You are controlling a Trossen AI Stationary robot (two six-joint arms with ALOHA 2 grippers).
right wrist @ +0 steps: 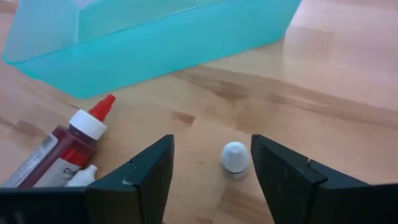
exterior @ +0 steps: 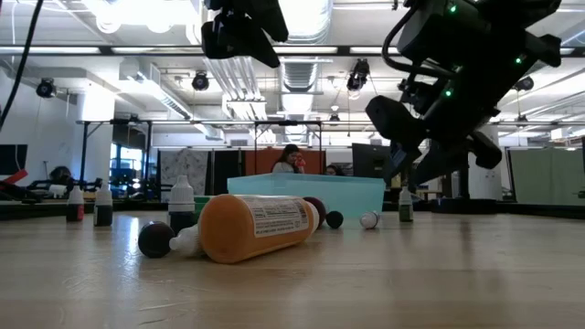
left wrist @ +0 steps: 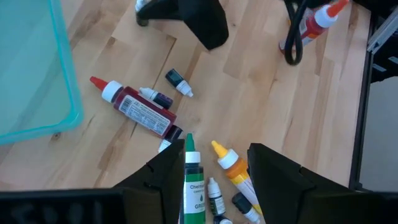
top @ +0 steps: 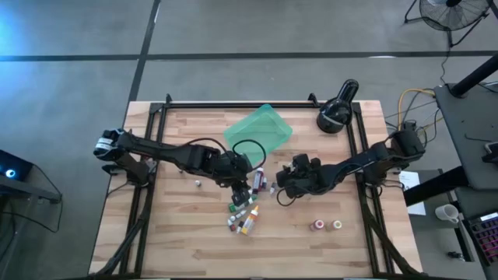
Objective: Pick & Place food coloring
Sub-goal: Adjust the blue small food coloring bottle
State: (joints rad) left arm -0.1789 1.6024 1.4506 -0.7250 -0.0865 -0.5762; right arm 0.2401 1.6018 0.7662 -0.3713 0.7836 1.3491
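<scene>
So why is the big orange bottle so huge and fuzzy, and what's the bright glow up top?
In the low view the orange bottle lies closest to the camera, so it looms large and soft; ceiling lights glare white. The high view looks evenly lit.

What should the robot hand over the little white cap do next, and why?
Probably lower a little and close. The right gripper is open, with the small white-capped bottle standing on the wooden table between its fingers, not yet gripped. The translucent teal plastic tray waits just beyond.

From above, my left claw point(top: 240, 185) hides part of the food coloring point(top: 247, 219) heap; the colours of the smallest bottles there are unreadable.
</scene>
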